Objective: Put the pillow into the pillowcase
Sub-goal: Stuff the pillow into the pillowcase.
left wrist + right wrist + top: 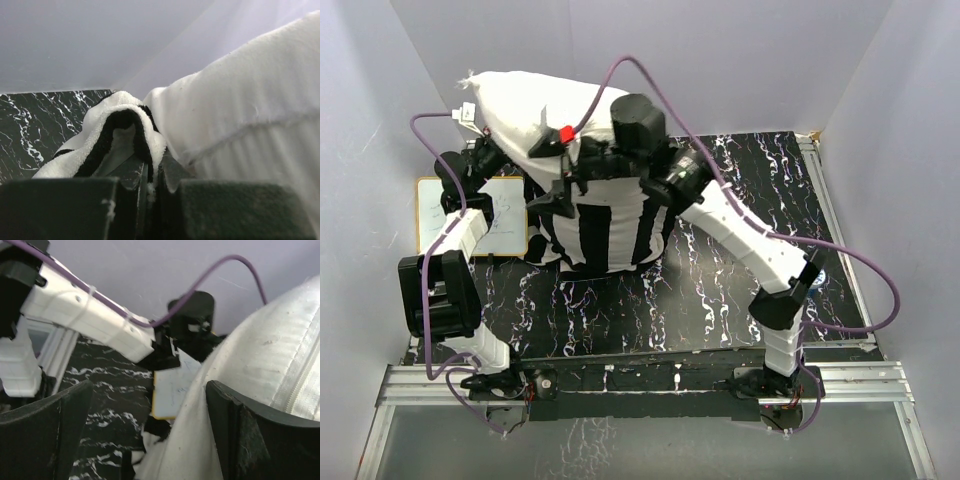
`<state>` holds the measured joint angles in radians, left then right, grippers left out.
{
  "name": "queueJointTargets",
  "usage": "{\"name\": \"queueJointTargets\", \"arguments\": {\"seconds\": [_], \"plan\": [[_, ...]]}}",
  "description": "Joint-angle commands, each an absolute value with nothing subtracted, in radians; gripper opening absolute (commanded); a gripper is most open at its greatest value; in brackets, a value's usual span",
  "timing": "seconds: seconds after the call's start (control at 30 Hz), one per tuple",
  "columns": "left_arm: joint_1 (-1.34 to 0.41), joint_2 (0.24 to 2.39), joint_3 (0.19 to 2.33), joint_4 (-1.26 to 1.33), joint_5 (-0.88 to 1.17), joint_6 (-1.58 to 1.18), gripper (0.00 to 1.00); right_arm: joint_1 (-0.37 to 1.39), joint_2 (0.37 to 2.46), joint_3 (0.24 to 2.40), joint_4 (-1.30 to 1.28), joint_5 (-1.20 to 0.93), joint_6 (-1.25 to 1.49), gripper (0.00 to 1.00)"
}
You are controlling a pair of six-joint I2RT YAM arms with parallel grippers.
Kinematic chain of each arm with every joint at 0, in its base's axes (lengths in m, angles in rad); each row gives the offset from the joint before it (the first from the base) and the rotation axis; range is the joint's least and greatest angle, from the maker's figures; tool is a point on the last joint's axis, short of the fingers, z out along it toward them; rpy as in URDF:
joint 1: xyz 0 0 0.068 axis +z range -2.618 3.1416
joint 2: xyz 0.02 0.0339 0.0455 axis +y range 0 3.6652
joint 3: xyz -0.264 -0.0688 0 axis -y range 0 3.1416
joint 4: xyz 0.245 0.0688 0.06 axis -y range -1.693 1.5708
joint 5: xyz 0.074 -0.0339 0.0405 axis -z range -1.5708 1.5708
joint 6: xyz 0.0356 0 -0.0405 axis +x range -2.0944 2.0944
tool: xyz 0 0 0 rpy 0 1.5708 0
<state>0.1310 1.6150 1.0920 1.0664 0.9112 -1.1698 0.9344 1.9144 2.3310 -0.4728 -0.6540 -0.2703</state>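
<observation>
Table [720, 300]: flat black top with white marble-like veining, pale walls on three sides.

Pillow [535, 105]: large, plump, plain white fabric with a seam line along it. It lies at the far left of the table. Its far end is bare and bulges out toward the back wall; its near end runs into the striped cover.

Pillowcase [605, 225]: thin cloth with wide black and white stripes. It is rounded out over the near part of the pillow and sits at the table's centre. The mouth edge is bunched where it meets bare white fabric. The left wrist view shows the weave as fuzzy and towel-like.

Whiteboard [505, 215]: small flat rectangle with a yellow rim and faint writing, lying just left of the pillowcase.

Left gripper [150, 170]: fingers together, clamped on a folded edge of the pillowcase, with the pillow just beside it.

Right gripper [150, 425]: dark fingers wide apart, holding nothing; the pillow's surface lies against the right-hand finger.
</observation>
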Motion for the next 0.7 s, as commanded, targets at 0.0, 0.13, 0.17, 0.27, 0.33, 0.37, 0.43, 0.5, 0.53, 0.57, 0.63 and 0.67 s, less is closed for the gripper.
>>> {"name": "queueJointTargets", "arguments": {"seconds": [0.0,0.13,0.17,0.27,0.33,0.37,0.43,0.5,0.53,0.57,0.63,0.67], "plan": [[0.152,1.570,1.080,1.224,0.918,-1.211,0.00,0.762,1.790,2.369,-0.658,-0.653,-0.375,0.99],[0.155,1.597,1.066,1.339,0.875,-1.291,0.00,0.560,1.692,2.363,-0.668,-0.784,-0.304,0.99],[0.155,1.607,1.067,1.384,0.882,-1.321,0.00,0.497,1.670,2.346,-0.672,-0.797,-0.300,0.99],[0.157,1.627,1.067,1.450,0.904,-1.342,0.00,0.398,1.611,2.281,-0.685,-0.784,-0.301,0.99],[0.157,1.637,1.066,1.500,0.916,-1.362,0.00,0.345,1.583,2.237,-0.677,-0.792,-0.289,0.99],[0.157,1.644,1.069,1.527,0.923,-1.375,0.00,0.320,1.570,2.217,-0.668,-0.795,-0.278,0.99],[0.157,1.655,1.082,1.581,0.942,-1.407,0.00,0.258,1.559,2.187,-0.639,-0.784,-0.241,0.99],[0.157,1.665,1.096,1.628,0.963,-1.438,0.00,0.159,1.548,2.149,-0.581,-0.788,-0.164,0.99],[0.157,1.667,1.103,1.647,0.977,-1.449,0.00,0.096,1.542,2.119,-0.539,-0.792,-0.105,0.99],[0.157,1.666,1.108,1.664,0.991,-1.461,0.00,0.032,1.535,2.082,-0.493,-0.801,-0.042,0.99],[0.157,1.667,1.116,1.690,1.017,-1.479,0.00,-0.108,1.513,1.943,-0.373,-0.823,0.136,0.99],[0.156,1.667,1.119,1.702,1.030,-1.488,0.00,-0.156,1.500,1.869,-0.294,-0.822,0.219,0.99]]}}
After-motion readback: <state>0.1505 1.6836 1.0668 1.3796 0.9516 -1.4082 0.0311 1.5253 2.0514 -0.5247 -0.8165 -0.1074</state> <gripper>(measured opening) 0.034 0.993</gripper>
